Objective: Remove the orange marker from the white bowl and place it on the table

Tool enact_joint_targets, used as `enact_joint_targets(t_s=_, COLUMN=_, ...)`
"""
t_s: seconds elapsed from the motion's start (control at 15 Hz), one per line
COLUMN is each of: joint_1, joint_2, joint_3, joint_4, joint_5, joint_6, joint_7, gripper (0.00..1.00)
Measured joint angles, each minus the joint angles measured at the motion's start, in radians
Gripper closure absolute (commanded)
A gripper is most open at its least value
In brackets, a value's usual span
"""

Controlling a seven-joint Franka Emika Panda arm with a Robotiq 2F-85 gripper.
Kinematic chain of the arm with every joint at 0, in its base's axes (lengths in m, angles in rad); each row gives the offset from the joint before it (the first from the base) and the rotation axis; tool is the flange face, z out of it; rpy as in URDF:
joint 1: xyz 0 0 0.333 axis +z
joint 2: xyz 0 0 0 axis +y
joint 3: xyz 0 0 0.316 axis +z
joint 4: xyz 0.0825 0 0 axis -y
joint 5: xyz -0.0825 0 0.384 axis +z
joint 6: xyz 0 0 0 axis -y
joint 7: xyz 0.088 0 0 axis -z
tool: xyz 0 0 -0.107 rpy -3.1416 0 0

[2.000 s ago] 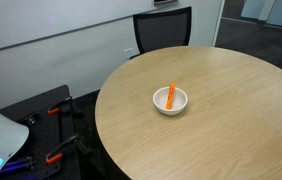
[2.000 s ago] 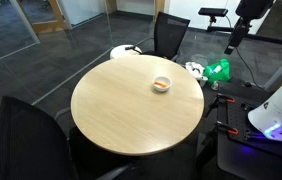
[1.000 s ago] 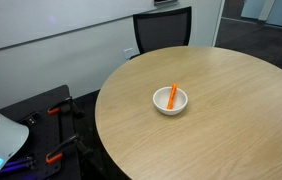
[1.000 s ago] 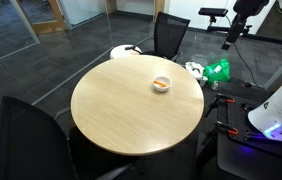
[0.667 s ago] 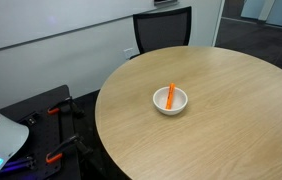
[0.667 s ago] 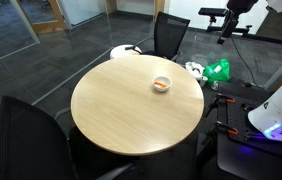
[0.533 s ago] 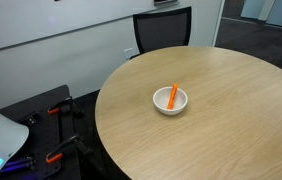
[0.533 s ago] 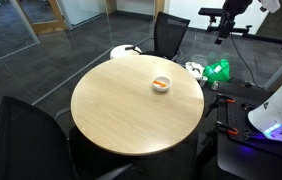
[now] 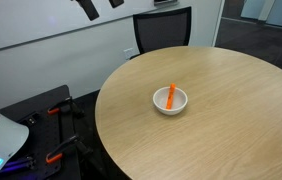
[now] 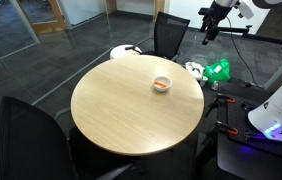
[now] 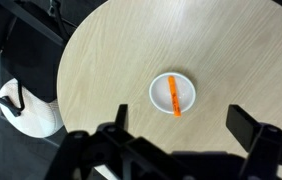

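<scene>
A pale wooden round table [image 9: 231,120] fills the middle of the room on a dark, faintly reflective floor [image 10: 41,60]. A black office chair [image 9: 164,30] stands at its far edge before a white wall [image 9: 41,30] (a second black chair [image 10: 26,135] sits close to the camera in an exterior view). Glass partitions [image 10: 81,10] line the back, and a green bag [image 10: 217,70] lies on the floor

The marker [image 9: 171,95] lies in the bowl [image 9: 160,102], which sits near the middle of the table [image 9: 231,130], with a chair [image 9: 163,30] behind its far edge and the gripper [image 10: 207,32] high beyond that edge.
</scene>
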Motion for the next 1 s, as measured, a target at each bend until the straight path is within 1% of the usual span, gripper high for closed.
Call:
enact_joint_targets(t_s=0.13, joint_1=-0.004, joint_2=0.028, joint_3=-0.01, joint_4=-0.005, joint_5=-0.001, joint_6=0.04, joint_7=-0.012, gripper=0.0)
enact_joint_targets(t_s=0.6, joint_1=-0.006, joint_2=0.038, joint_3=-0.008, joint_4=-0.006, joint_5=0.008, joint_6=0.051, joint_7=-0.014, gripper=0.0)
enact_joint_targets(t_s=0.67, joint_1=-0.006, joint_2=0.047, joint_3=-0.011, joint_4=-0.01, joint_5=0.014, joint_6=0.084, joint_7=-0.016, gripper=0.0)
enact_joint_targets(t_s=0.8, joint_1=-0.006, joint_2=0.088, joint_3=-0.023, joint_4=-0.029, joint_5=0.02, joint_6=0.196, joint_7=-0.036, gripper=0.0)
enact_joint_targets(t_s=1.0, joint_1=0.003, joint_2=0.193, joint_3=-0.065, joint_4=-0.056, joint_5=0.063, joint_6=0.378, joint_7=-0.118, gripper=0.0)
